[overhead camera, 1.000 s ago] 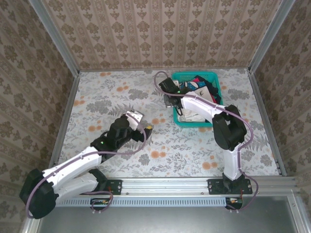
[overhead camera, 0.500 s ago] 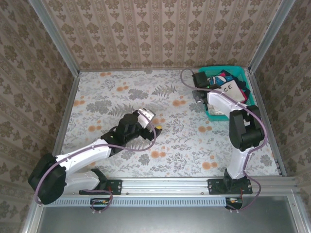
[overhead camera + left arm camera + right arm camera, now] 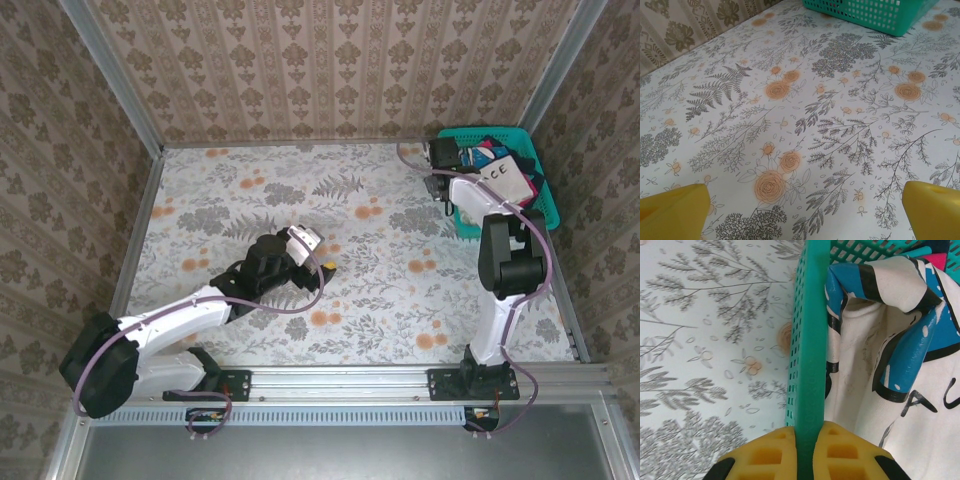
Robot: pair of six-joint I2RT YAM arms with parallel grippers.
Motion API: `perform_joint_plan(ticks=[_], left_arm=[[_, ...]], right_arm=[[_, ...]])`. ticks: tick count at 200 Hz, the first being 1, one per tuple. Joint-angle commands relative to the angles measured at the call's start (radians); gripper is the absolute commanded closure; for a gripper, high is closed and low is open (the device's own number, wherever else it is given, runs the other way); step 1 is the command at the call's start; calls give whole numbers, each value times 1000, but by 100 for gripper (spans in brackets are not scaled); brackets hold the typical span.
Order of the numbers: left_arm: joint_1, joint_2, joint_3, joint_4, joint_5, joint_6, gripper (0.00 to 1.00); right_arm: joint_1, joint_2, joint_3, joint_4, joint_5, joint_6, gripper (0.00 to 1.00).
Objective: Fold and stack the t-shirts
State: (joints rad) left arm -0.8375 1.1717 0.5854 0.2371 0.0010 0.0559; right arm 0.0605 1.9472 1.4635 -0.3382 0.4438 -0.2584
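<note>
right pincer (image 3: 807, 441) clamps basket (image 3: 810, 340) rim | t-shirts (image 3: 865, 380) inside | left pincer (image 3: 805, 212) wide

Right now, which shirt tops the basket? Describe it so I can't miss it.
At the table's far right corner stands the teal mesh basket. The cream-white t-shirt lies on top in it. Unlike the cloth around it, it carries black letters and blue print.

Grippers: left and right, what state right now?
Left gripper: open, holding nothing.
Right gripper: shut on the rim of the teal basket.
</note>
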Motion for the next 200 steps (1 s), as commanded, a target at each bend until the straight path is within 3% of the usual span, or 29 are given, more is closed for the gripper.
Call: perform_joint_plan(ticks=[1, 39, 59, 77, 104, 146, 200], left_arm=[[-8, 6, 30, 29, 7, 27, 0], [-10, 14, 34, 40, 14, 25, 0], [-11, 25, 37, 46, 19, 25, 0], [-12, 33, 45, 54, 28, 26, 0], [-25, 47, 53, 70, 34, 40, 0], [-61, 79, 75, 78, 18, 86, 0], [-69, 106, 79, 84, 27, 85, 0]], right_arm=[[-31, 36, 45, 12, 56, -55, 100], [-44, 53, 90, -8, 61, -70, 96], [-33, 11, 89, -23, -7, -17, 73], [-31, -94, 36, 20, -143, 70, 41], [-48, -208, -42, 111, -215, 172, 22], [-153, -195, -55, 130, -217, 307, 20], [-220, -4, 108, -5, -333, 322, 36]])
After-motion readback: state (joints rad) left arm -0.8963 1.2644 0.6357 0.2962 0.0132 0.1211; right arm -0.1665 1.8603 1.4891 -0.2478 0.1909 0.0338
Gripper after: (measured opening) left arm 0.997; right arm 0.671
